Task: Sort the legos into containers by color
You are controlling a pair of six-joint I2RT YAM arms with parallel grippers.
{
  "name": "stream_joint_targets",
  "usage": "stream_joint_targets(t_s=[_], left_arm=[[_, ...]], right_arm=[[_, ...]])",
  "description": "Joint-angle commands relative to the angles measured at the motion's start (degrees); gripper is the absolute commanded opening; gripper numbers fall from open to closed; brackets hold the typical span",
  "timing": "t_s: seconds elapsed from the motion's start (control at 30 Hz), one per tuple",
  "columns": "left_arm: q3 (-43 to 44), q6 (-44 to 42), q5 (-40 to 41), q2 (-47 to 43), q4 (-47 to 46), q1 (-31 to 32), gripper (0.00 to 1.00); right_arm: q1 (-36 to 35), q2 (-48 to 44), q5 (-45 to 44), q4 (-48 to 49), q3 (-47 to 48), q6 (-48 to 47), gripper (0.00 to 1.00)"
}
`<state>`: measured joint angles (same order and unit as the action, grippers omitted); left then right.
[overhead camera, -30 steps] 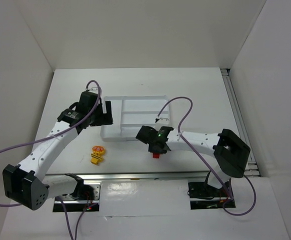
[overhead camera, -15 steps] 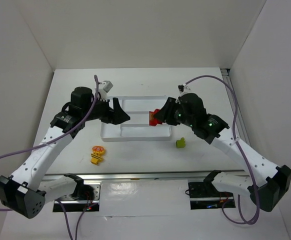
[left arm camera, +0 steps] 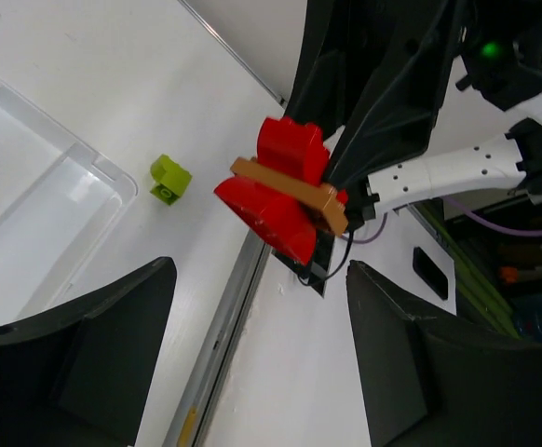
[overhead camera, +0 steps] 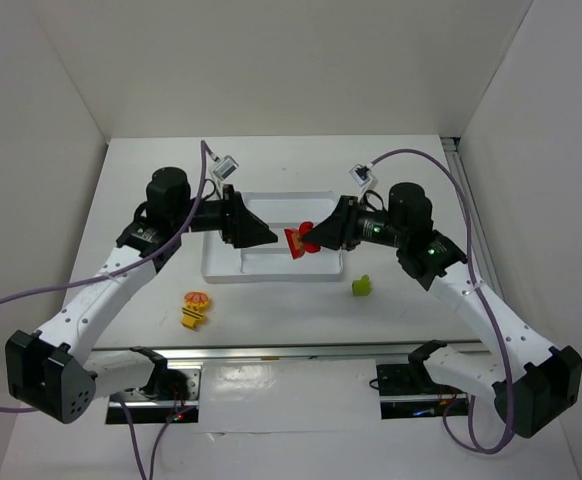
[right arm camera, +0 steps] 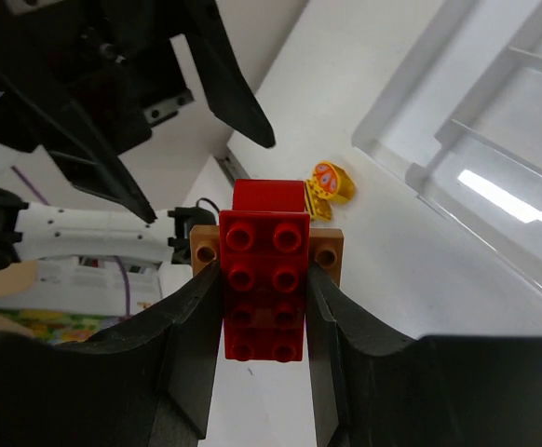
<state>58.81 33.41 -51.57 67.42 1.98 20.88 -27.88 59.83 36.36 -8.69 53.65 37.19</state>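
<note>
My right gripper (overhead camera: pixel 309 241) hangs over the white tray (overhead camera: pixel 223 266), shut on a stack of legos (overhead camera: pixel 296 242). In the right wrist view a red brick (right arm camera: pixel 264 270) sits between the fingers of that gripper (right arm camera: pixel 264 293), with a brownish-orange plate (right arm camera: pixel 328 251) across it. My left gripper (overhead camera: pixel 268 235) faces the stack from the left, open and apart from it. In the left wrist view the stack (left arm camera: pixel 280 191) hovers beyond the empty gripper (left arm camera: pixel 262 358). A lime green lego (overhead camera: pixel 361 286) lies right of the tray. A yellow-orange lego (overhead camera: pixel 195 308) lies by the tray's front left corner.
The tray's compartments (right arm camera: pixel 499 154) show no bricks where they are visible. White walls enclose the table on three sides. A metal rail (overhead camera: pixel 301 350) and both arm bases run along the near edge. Purple cables loop off both arms.
My right arm lifted the red-and-brown stack from the table in front of the tray up over it. My left gripper swung right to face it, jaws slightly narrower. The green lego is uncovered.
</note>
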Motion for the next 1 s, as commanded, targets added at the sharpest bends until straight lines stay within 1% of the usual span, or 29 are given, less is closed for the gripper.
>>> stream_joint_targets(t_s=[0.0, 0.03, 0.07, 0.13, 0.17, 0.23, 0.27, 0.3, 0.33, 0.37, 0.43, 0.5, 0.53, 0.57, 0.67, 0.77, 0.87, 0.93, 0.97], left_arm=[[1.04, -1.15, -5.99, -0.45, -4.89, 0.12, 0.85], [1.05, -1.15, -6.0, 0.08, -4.88, 0.12, 0.85], [0.53, -0.46, -7.82, 0.08, -5.92, 0.12, 0.85], [-1.05, 2.52, -10.2, 0.08, -10.48, 0.12, 0.85], [-3.15, 6.45, -11.17, 0.08, -16.68, 0.12, 0.85], [-5.01, 10.52, -13.46, 0.61, -22.52, 0.12, 0.85], [-6.67, 14.02, -14.6, 1.13, -25.33, 0.12, 0.86], [-7.56, 15.44, -14.61, 1.14, -28.05, 0.12, 0.86], [-8.35, 16.76, -15.31, 2.53, -33.21, 0.12, 0.86], [-9.66, 18.08, -15.31, 3.15, -35.44, 0.12, 0.84], [-10.46, 21.86, -16.89, 3.77, -41.23, 0.65, 0.84], [-10.47, 21.79, -16.9, 4.56, -42.14, 1.18, 0.84], [-9.94, 20.74, -16.03, 4.56, -40.93, 1.79, 0.86], [-9.42, 19.78, -15.15, 4.56, -38.22, 1.79, 0.91], [-7.83, 16.43, -13.91, 4.56, -35.03, 2.85, 0.91], [-6.52, 16.43, -13.91, 4.56, -35.55, 3.98, 0.91], [-6.51, 18.01, -13.91, 5.09, -38.09, 4.52, 0.86], [-6.51, 18.53, -13.91, 5.62, -38.1, 4.52, 0.8], [-6.51, 18.54, -13.39, 5.62, -38.1, 4.52, 0.72]], right_arm=[[1.69, -1.91, 8.19, 7.98, -0.21, 1.04, 0.06], [2.3, -2.44, 8.9, 9.81, -0.73, 1.04, 0.05], [2.3, -2.44, 9.77, 11.22, -1.35, 2.7, 0.05], [2.3, -2.44, 11.1, 12.81, -1.35, 3.33, 0.05], [2.3, -2.44, 11.1, 13.43, -1.35, 3.85, 0.05], [2.3, -1.91, 11.63, 14.39, -1.96, 4.55, 0.05], [2.3, -1.91, 12.5, 16.66, -2.66, 5.86, 0.05], [2.3, -1.91, 12.51, 17.64, -2.67, 6.4, 0.05], [2.3, -1.91, 13.12, 18.44, -3.19, 6.93, 0.05], [2.3, -1.91, 13.73, 20.1, -3.2, 7.54, 0.05], [2.3, -1.91, 14.35, 20.73, -4.34, 8.86, 0.05], [2.3, -1.3, 14.35, 22.3, -4.95, 9.39, 0.05], [1.78, -1.3, 14.35, 22.31, -4.96, 9.39, 0.05], [1.25, -1.3, 13.83, 22.31, -4.96, 9.39, 0.05], [0.63, -0.16, 13.83, 22.31, -4.96, 9.39, 0.05], [0.11, 0.46, 13.3, 23.01, -4.96, 9.39, 0.05], [0.11, 0.99, 13.3, 24.68, -5.66, 10.45, 0.05], [0.11, 0.99, 13.3, 24.68, -5.66, 10.45, 0.05], [0.11, 0.99, 13.3, 24.68, -5.66, 10.45, 0.05]])
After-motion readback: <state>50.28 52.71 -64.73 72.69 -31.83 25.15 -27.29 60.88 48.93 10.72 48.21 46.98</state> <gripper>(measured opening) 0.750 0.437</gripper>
